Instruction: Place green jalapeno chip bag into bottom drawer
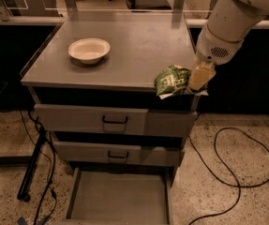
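Note:
The green jalapeno chip bag (170, 81) hangs at the front right edge of the grey cabinet top (134, 46), partly past the edge. My gripper (193, 82) comes in from the upper right on the white arm and is shut on the bag's right side. The bottom drawer (117, 198) is pulled open below, a shallow grey tray with nothing in it, down and to the left of the bag.
A round cream bowl (89, 49) stands on the cabinet top at the left. Two shut grey drawers with black handles (115, 120) are above the open one. A black cable (232, 172) loops on the floor at the right; a black stand leg (33, 165) is at the left.

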`<state>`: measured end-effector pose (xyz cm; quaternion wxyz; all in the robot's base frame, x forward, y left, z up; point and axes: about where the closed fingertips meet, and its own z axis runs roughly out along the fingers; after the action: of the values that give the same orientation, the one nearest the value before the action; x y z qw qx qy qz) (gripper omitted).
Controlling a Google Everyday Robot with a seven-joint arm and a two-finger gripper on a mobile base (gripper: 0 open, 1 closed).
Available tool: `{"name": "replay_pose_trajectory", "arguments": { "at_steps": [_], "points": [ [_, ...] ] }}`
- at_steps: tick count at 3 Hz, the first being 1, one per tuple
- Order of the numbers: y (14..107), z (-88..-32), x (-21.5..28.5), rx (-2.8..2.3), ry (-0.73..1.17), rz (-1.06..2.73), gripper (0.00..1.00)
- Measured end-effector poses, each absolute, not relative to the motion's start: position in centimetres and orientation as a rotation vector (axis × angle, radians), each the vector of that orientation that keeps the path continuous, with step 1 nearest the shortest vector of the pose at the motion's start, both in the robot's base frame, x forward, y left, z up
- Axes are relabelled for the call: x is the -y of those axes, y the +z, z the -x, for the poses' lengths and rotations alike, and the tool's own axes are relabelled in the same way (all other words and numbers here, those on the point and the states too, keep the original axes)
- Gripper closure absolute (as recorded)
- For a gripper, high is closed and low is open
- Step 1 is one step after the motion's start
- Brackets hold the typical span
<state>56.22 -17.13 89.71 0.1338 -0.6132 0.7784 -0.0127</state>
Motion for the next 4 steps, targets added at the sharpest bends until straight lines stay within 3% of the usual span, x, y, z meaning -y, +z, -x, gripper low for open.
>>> {"name": "replay_pose_trajectory", "arguments": {
  "at_steps": [1, 4],
  "points": [
    [89.7, -56.2, 17.1, -2.257, -0.036, 1.778, 1.00],
    [88.6, -44.9, 16.8, -2.378, 0.229, 1.759, 1.00]
  ]
}}
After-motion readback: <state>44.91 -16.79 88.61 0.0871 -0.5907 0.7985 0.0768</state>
